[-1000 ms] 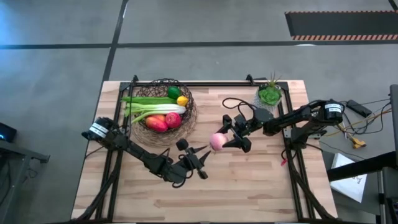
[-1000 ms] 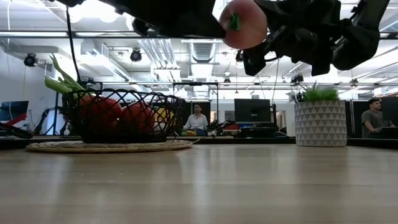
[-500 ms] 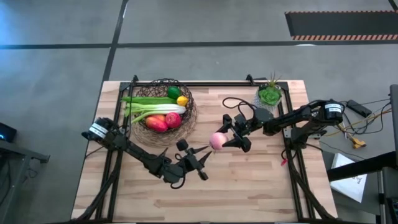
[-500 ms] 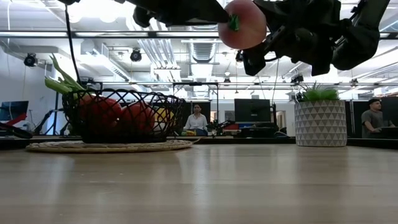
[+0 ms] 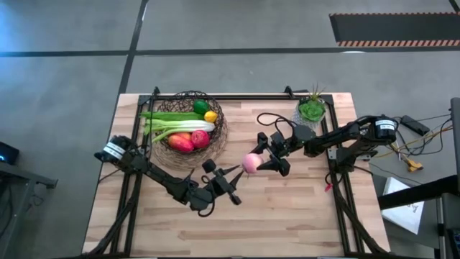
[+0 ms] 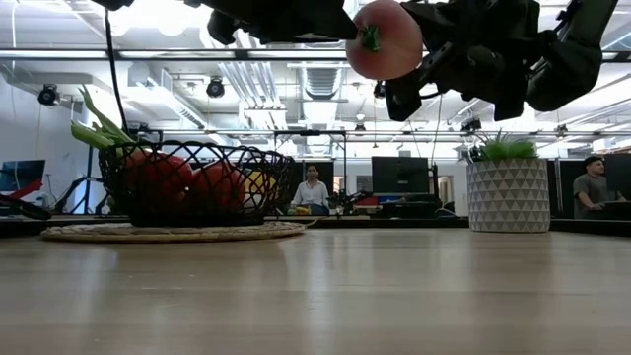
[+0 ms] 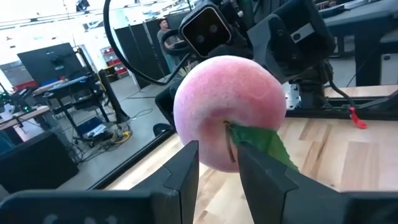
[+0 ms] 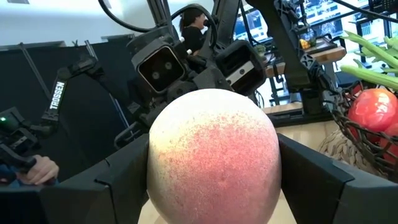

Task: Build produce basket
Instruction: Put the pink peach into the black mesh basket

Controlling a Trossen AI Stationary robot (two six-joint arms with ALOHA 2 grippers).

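**Q:** Right gripper (image 5: 260, 162), what is it doing?

**A:** It is clamped around the pink peach (image 5: 251, 162), holding it in the air above the middle of the table (image 5: 302, 208). The left gripper (image 5: 231, 183) sits just beside the peach, pointed at it; its fingers (image 7: 186, 171) are narrowly parted near the leaf and stem end, and it carries nothing.

**Q:** How far along is the task?

**A:** Nearly done, I judge. The peach is the only produce outside the basket (image 5: 188, 129); it has yet to go in, perhaps by a handover between the arms.

**Q:** What does the basket hold?

**A:** Largest first: pale celery stalk (image 5: 176, 126), long green pod (image 5: 169, 115), red-orange mango (image 5: 180, 142), red tomato (image 5: 200, 138), yellow lemon (image 5: 210, 116), green lime (image 5: 200, 106). A potted plant (image 5: 311, 109) stands well apart at the far right corner.
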